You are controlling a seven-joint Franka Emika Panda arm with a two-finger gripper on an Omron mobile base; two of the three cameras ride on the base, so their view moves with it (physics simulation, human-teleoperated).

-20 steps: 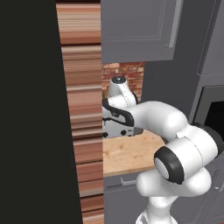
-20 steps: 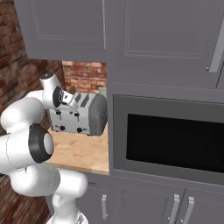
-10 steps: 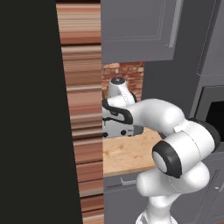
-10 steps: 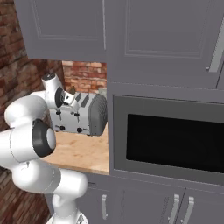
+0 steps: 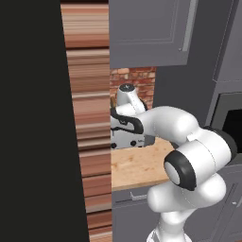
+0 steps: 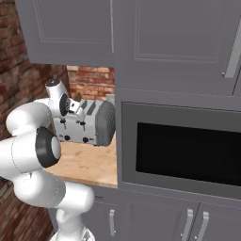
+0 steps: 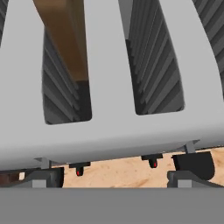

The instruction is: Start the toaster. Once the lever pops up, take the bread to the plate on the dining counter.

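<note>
Gripper [image 7: 116, 177] open above toaster [image 7: 109, 131]; I judge its lever [image 7: 194, 165], just below 1 fingertip, needs a straight downward press.

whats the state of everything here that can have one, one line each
toaster: upright on the wooden counter, slots facing up
bread: standing in one toaster slot, the slot beside it empty
gripper: open, holding nothing, hovering over the toaster's front edge
microwave: door shut
upper cabinets: doors shut
</note>
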